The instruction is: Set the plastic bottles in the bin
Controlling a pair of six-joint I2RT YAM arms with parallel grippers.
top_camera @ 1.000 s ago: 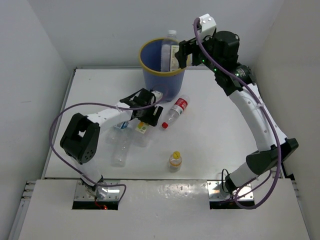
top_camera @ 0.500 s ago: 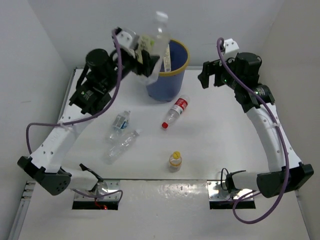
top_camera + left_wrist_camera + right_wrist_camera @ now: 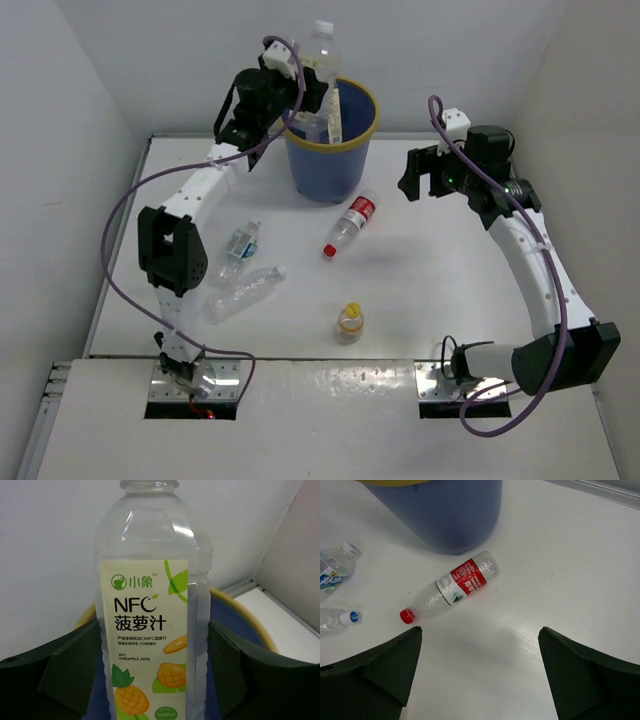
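Gripping a tall clear plastic bottle with a yellow-green pineapple-juice label [image 3: 150, 630], the left claw [image 3: 305, 95] is closed on its sides and holds it upright above the left part of the round blue plastic bin with a yellow rim [image 3: 335, 172]. The bin stands at the far side of the white desk [image 3: 440, 290]. The right claw [image 3: 415, 172] hangs to the right of the bin, spread wide and holding nothing. A clear bottle with a red label and red cap [image 3: 451, 590] lies on its side just near of the bin. Left of it lie a blue-labelled clear bottle [image 3: 238, 243] and a plain clear bottle [image 3: 240, 295]. A small yellow-capped bottle [image 3: 350, 320] stands upright towards the near edge.
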